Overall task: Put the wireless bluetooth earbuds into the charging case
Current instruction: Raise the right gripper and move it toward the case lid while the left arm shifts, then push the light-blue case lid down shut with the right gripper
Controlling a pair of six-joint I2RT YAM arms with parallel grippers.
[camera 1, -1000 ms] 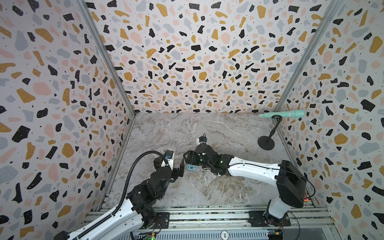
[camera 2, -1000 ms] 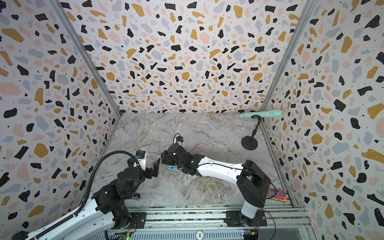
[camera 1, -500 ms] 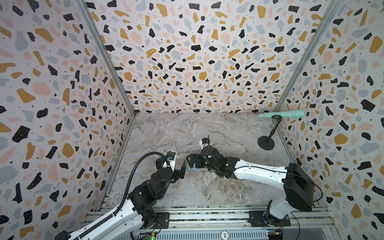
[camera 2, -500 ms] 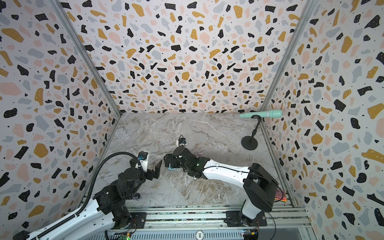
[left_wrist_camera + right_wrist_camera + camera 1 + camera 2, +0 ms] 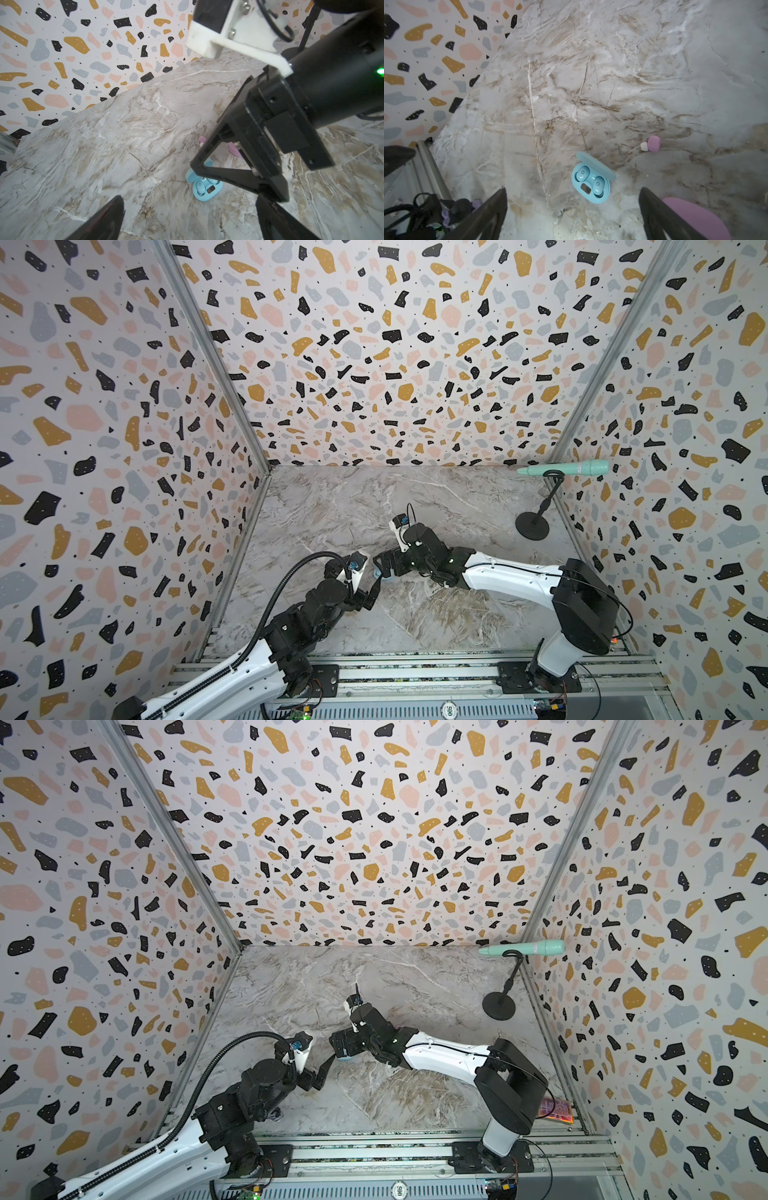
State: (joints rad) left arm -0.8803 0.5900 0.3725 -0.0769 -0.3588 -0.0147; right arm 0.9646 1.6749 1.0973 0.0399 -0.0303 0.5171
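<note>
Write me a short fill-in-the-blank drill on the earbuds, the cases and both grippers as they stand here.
1. The open blue charging case holds ___ blue earbuds.
2. The pink earbud lies loose on the marble ___.
3. The left gripper and the right gripper both have their jaws ___, holding nothing.
4. The mint microphone rests on a ___ stand.

Missing words: two; table; open; black.

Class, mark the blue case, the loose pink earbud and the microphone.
blue case (image 5: 590, 179): right wrist view, bare middle of the base.
pink earbud (image 5: 653, 143): right wrist view, rounded body.
microphone (image 5: 577, 467): in a top view, mint body.
</note>
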